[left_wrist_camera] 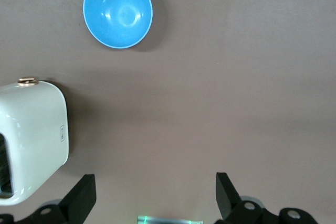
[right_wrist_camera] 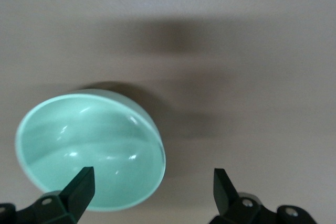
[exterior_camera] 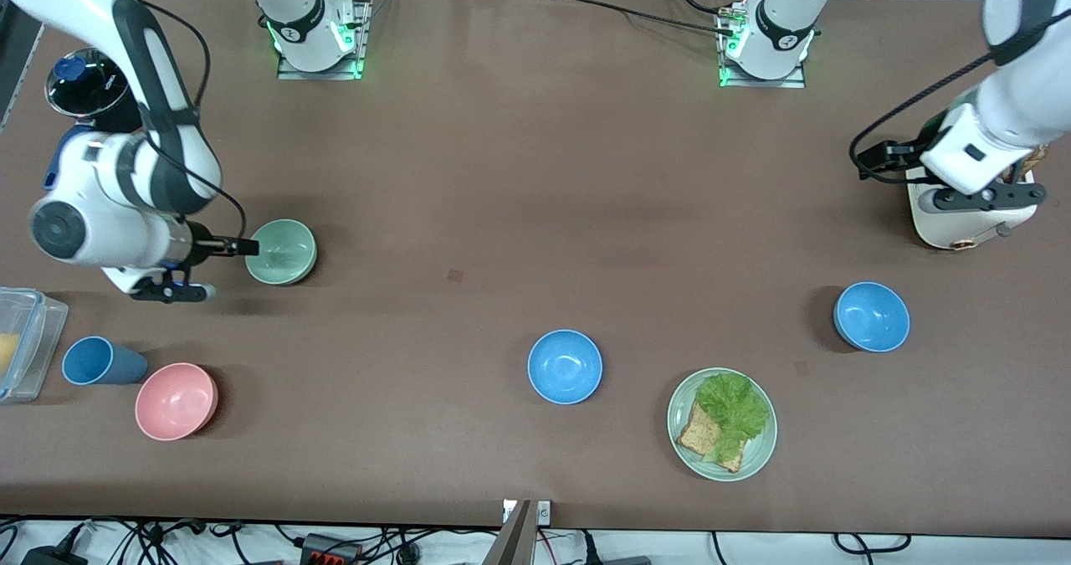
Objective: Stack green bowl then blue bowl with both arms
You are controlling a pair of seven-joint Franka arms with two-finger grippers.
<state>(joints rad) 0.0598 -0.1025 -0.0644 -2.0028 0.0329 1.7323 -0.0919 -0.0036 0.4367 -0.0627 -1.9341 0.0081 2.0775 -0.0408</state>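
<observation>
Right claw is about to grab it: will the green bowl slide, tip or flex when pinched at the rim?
The green bowl looks rigid, so it probably won't flex. Its rounded sides suggest it may rock or tip under a one-sided rim pinch. Highlights on its smooth inside hint at slipperiness, so the open right claw should bite deep.

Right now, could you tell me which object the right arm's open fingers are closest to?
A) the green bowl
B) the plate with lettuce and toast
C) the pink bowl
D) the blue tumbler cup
A: the right gripper is at the rim of the green bowl toward the right arm's end of the table, and the right wrist view shows one of its open fingers over the bowl's edge.
</observation>
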